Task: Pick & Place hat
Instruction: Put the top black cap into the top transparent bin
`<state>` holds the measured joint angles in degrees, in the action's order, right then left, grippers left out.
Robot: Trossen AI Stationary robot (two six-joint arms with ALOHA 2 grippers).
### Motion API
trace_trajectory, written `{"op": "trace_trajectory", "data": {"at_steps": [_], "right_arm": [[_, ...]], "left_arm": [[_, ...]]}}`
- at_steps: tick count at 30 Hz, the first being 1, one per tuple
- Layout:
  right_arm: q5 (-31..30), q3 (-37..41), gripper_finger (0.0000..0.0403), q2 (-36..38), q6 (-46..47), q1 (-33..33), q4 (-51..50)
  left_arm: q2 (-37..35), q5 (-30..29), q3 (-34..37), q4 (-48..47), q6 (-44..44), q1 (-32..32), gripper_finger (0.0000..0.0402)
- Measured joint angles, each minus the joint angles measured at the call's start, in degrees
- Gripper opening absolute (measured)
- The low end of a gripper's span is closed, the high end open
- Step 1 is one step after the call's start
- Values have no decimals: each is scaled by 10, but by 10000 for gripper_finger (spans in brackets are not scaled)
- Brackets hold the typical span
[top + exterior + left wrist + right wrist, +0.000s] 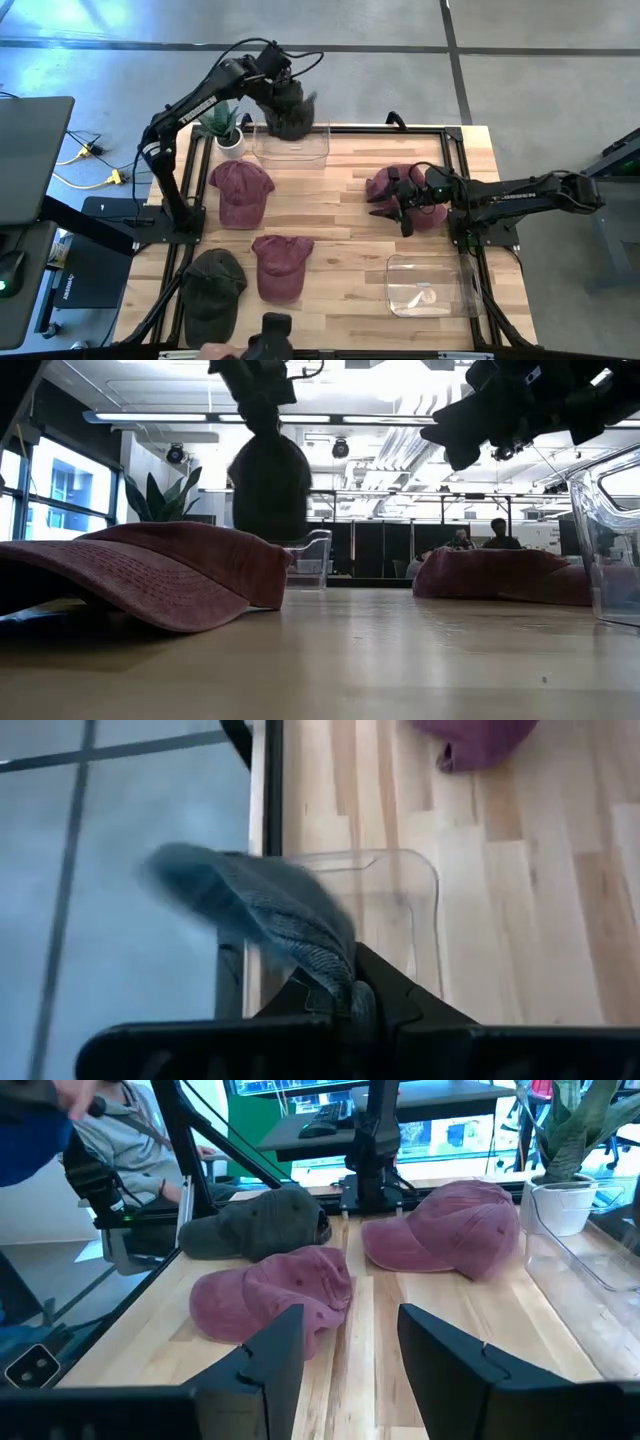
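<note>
The left gripper [287, 108] is pinched on a dark grey fabric cap [290, 118], which dangles from its fingers over the clear rectangular plastic bin [292, 146] at the table's twelve o'clock edge. In the low view the cap [268, 485] hangs clear above the wooden tabletop [400, 660]. Just at nine o'clock of that bin stands a small green plant in a white pot [226, 132].

The right gripper [398, 205], fingers spread with nothing between them, hovers at three o'clock over a maroon cap [385, 183]. Two more maroon caps [240, 192] [279, 265] and a dark olive cap [213, 290] lie toward seven o'clock. A second clear bin [428, 285] sits at five o'clock.
</note>
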<state>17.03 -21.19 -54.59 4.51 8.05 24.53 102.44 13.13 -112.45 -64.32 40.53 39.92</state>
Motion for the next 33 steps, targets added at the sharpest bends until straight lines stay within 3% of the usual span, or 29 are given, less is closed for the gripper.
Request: {"op": "trace_trajectory", "data": {"at_steps": [5, 17, 22, 28, 33], "right_arm": [[0, 0, 154, 0, 4, 0, 2], [0, 0, 154, 0, 15, 0, 2], [0, 0, 154, 0, 17, 0, 2], [0, -1, 154, 0, 16, 0, 2], [0, -1, 154, 0, 15, 0, 2]], "left_arm": [[30, 30, 2, -21, -2, 4, 3], [62, 30, 2, -47, 14, 9, 3], [62, 71, 2, -34, 18, 27, 3], [62, 108, 47, -12, -3, 52, 10], [62, 86, 93, 22, 1, 51, 9]]}}
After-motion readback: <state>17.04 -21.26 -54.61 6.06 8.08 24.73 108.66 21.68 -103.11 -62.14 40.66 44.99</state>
